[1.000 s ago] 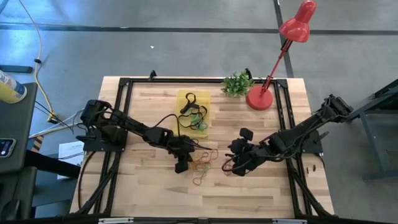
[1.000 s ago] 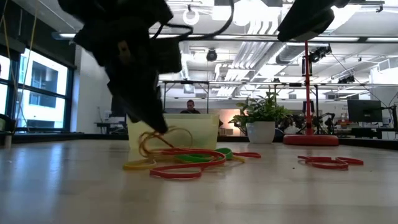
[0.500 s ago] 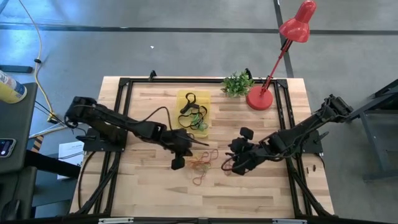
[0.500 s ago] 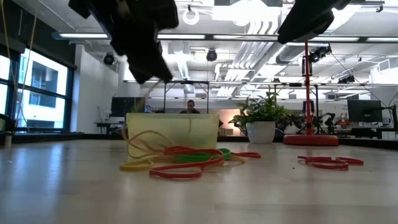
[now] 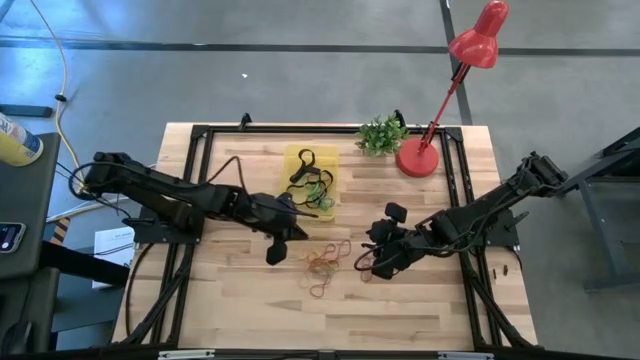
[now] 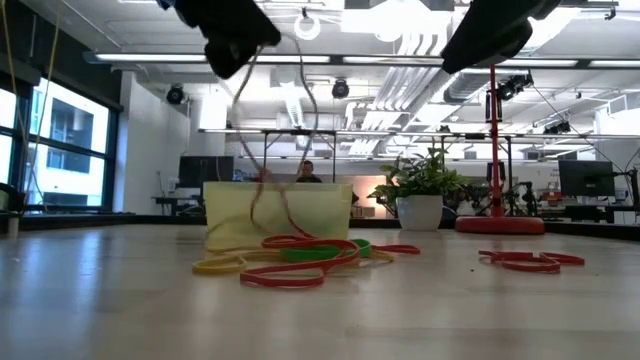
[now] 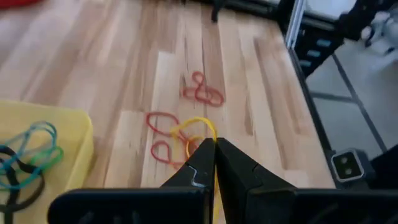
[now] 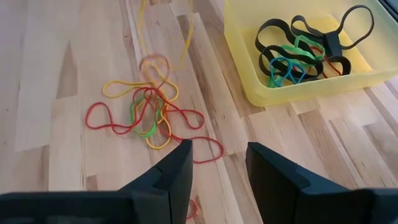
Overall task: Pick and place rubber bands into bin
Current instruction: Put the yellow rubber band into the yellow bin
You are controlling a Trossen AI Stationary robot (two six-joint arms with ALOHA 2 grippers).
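The yellow bin [image 5: 311, 180] sits on the wooden desk [image 5: 240, 300] toward its far side and holds several black rubber bands [image 8: 311, 38] tangled with green and blue ones. Near it, toward the front of the desk, a loose heap of red, orange, yellow and green bands [image 5: 325, 265] lies flat. The left gripper [image 7: 214, 152] hangs above the desk just beside the bin, its fingers pressed together on a thin yellow band [image 7: 200, 126] that dangles toward the heap. The right gripper [image 8: 217, 165] waits beside the heap with fingers spread apart.
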